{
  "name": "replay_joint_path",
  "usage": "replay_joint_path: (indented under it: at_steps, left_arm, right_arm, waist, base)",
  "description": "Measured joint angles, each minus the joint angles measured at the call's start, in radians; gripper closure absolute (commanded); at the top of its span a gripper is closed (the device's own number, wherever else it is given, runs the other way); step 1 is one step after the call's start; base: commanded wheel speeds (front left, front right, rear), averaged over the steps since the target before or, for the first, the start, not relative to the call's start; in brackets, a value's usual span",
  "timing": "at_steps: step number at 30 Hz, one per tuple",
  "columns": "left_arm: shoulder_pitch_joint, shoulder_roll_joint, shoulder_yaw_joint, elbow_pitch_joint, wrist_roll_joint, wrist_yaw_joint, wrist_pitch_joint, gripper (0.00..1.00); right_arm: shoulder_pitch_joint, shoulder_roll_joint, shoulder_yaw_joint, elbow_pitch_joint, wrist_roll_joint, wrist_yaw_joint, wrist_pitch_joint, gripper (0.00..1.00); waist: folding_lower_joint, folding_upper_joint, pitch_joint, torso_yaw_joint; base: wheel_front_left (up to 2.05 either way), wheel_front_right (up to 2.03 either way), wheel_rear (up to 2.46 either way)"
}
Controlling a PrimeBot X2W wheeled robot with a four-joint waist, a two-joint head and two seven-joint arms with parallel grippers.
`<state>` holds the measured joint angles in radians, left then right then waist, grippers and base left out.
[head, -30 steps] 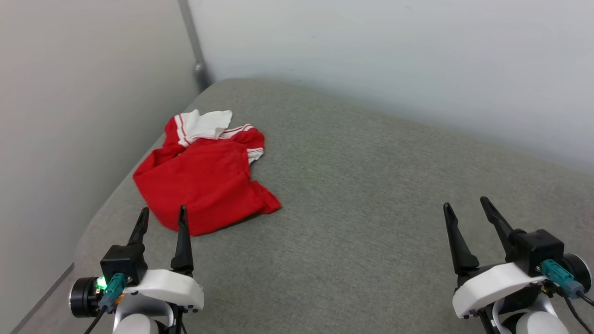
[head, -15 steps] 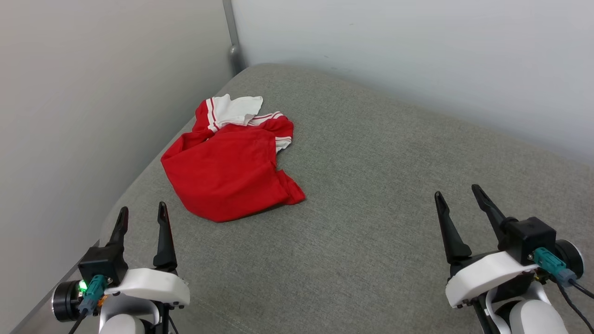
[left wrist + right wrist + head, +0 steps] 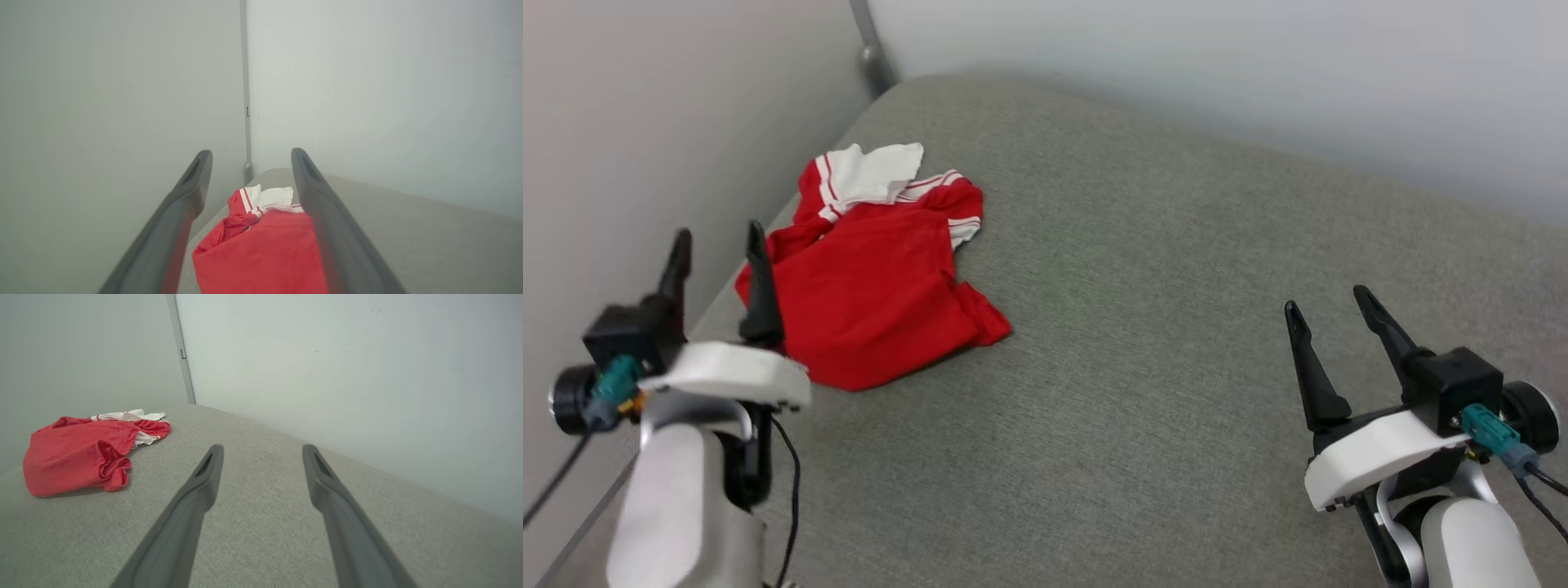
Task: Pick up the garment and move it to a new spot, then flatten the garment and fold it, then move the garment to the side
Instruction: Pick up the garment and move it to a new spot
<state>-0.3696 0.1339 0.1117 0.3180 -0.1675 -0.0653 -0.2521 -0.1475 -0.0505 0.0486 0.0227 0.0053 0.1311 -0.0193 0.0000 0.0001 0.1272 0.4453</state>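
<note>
The garment (image 3: 874, 278) lies crumpled on the grey cushioned surface (image 3: 1160, 343), toward its far left. It is close to the left wall (image 3: 629, 106) and near the corner strip (image 3: 870, 49) where that wall meets the back wall (image 3: 1217, 90). Its red body is bunched, with a white sleeve (image 3: 878, 171) and striped trim at the far end.

The head view gives both arms at once. The left gripper (image 3: 719, 234) is raised at the garment's near-left edge, its right finger crossing the red cloth in the picture. The right gripper (image 3: 1325, 300) hangs well apart from the garment over bare grey fabric. Whether the left fingers touch the cloth cannot be told there. The left wrist view adds that these fingers are spread wide with nothing between them, pointing toward the corner, with the garment low between them. The right wrist view shows its own fingers equally wide apart and empty. It also gives the garment from the side, with a gathered red fold at the near end and the white sleeve lying flat at the far end.

Against half a second ago, the head camera has turned, so the whole scene sits differently. The left gripper has come up and forward, from short of the garment to beside it, and its pale forearm (image 3: 678, 506) is now in the picture. The right gripper keeps much the same pose, and the garment keeps its shape
</note>
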Motion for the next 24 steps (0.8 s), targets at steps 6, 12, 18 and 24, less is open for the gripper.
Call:
replay_joint_path:
  at_steps: [6, 12, 18, 24]
  left_arm:
    - [-0.209, 0.113, 0.022, 0.053, -0.059, -0.034, 0.152, 0.0]
    - [-0.351, 0.267, -0.003, 0.183, -0.143, -0.06, 0.422, 0.0]
    - [-0.369, 0.369, -0.083, 0.277, -0.244, -0.064, 0.646, 0.0]
    - [-0.345, 0.451, -0.148, 0.348, -0.393, -0.065, 0.858, 0.0]
  right_arm:
    - [-0.042, 0.0, 0.0, -0.036, -0.026, 0.0, 0.014, 0.0]
    - [-0.082, 0.0, -0.01, -0.041, -0.03, 0.0, -0.003, 0.0]
    - [-0.104, 0.0, -0.007, -0.027, -0.014, 0.0, -0.028, 0.0]
    - [-0.136, 0.0, 0.007, -0.004, -0.006, 0.0, -0.053, 0.0]
  waist:
    - [0.0, 0.0, 0.102, -0.083]
    - [0.0001, 0.0, 0.215, -0.172]
    - [0.0002, 0.0, 0.297, -0.234]
    - [0.0002, 0.0, 0.368, -0.287]
  base:
    - [0.0, 0.0, 0.0]
    - [0.0, 0.0, 0.0]
    - [0.0, 0.0, 0.0]
    - [0.0, 0.0, 0.0]
